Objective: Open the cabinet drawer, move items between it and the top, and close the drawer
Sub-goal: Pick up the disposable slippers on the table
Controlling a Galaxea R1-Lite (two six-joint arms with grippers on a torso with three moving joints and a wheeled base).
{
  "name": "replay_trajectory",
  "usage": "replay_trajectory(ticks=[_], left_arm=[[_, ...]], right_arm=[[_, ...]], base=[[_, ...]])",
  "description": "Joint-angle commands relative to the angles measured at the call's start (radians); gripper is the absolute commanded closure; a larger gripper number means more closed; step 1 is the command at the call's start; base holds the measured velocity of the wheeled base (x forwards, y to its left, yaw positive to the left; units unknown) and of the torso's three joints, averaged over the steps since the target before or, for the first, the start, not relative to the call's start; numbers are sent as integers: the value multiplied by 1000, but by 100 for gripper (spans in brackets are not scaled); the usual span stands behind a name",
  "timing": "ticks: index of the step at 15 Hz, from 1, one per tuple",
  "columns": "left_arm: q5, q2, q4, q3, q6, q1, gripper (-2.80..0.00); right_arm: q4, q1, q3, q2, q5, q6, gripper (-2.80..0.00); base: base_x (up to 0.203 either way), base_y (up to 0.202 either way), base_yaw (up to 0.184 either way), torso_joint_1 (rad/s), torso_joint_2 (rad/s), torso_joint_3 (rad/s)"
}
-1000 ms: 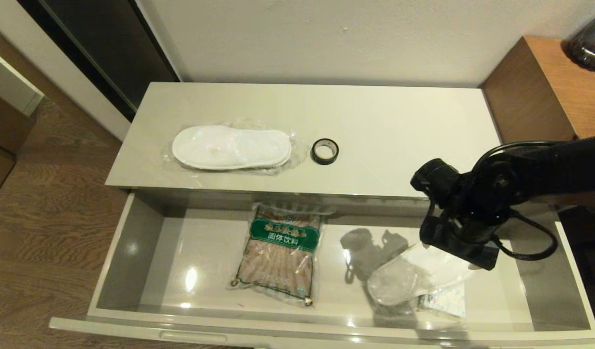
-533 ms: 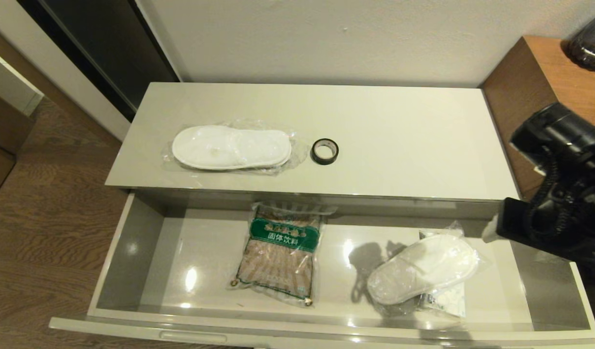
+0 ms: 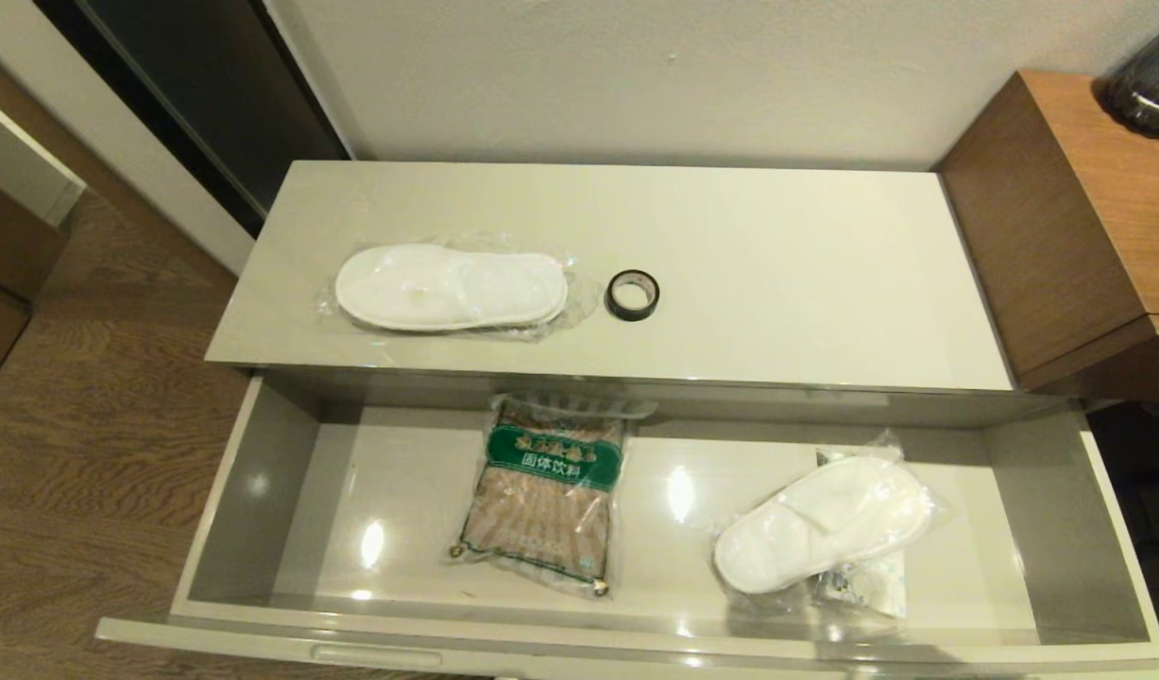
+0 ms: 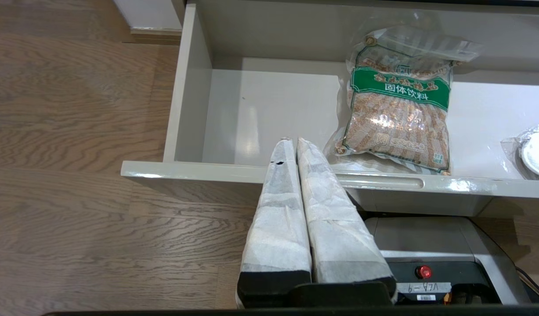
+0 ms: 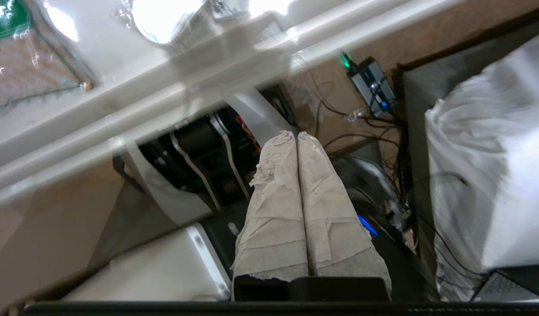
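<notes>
Drawer (image 3: 258,491) open; one slipper pair (image 3: 820,524) inside, another (image 3: 451,286) with tape (image 3: 633,294) up top. Left gripper still, right one moving, both with jaws pressed together, empty.

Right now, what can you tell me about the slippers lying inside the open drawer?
The slipper pair in the drawer is white, soft-looking and sealed in a crinkled clear plastic bag. It lies flat and angled on the glossy floor of the drawer, toward the right end, well apart from the brown bag with the green label. It partly covers a flat white packet. Nothing grips it.
</notes>
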Motion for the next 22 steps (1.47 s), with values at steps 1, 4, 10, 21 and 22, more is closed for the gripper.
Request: replay_trajectory(ticks=[1, 4, 10, 21, 22], left_arm=[[0, 0, 0, 0, 0, 0, 0], [0, 0, 0, 0, 0, 0, 0], [0, 0, 0, 0, -1, 0, 0], [0, 0, 0, 0, 0, 0, 0], [0, 0, 0, 0, 0, 0, 0]], right_arm=[[79, 0, -137, -115, 1, 9, 0], [85, -50, -267, -193, 25, 6, 0], [85, -412, -23, -565, 146, -391, 0], [-434, -503, 588, -835, 170, -573, 0], [-519, -503, 627, -837, 169, -571, 0]], base=[[0, 0, 0, 0, 0, 0], [0, 0, 0, 0, 0, 0], [0, 0, 0, 0, 0, 0], [0, 0, 0, 0, 0, 0], [0, 0, 0, 0, 0, 0]])
